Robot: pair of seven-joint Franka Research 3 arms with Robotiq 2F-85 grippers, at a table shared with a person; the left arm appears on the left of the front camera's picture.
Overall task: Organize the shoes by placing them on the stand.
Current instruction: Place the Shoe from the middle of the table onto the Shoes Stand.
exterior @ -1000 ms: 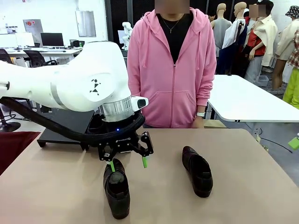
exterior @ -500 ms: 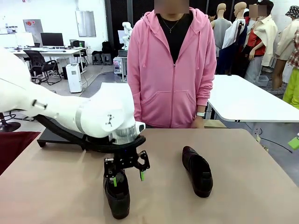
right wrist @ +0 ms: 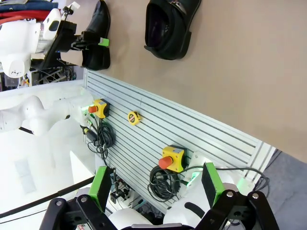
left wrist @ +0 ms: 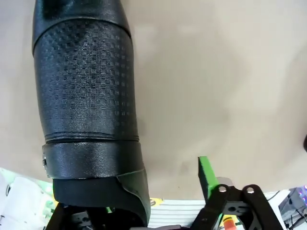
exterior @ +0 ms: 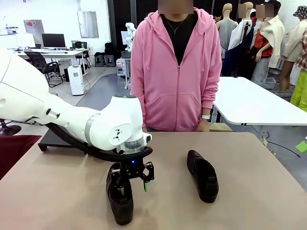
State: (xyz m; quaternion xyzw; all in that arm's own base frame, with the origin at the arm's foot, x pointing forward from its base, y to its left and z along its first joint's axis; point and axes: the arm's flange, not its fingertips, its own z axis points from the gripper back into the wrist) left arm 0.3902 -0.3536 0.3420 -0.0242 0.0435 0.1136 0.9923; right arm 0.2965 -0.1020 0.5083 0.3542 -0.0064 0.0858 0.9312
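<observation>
Shoes on tan table (exterior: 249, 191): near shoe (exterior: 120, 206) lower centre-left, far shoe (exterior: 203, 176) right of centre. Left gripper (exterior: 134, 188) spread at near shoe's heel end; right gripper (right wrist: 155, 172) spread, empty.

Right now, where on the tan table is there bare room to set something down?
Bare tan table lies between the two glossy black leather loafers, and a wider stretch between the right loafer and the table's right edge. Crowded: the left loafer, with the left gripper down over it.
</observation>
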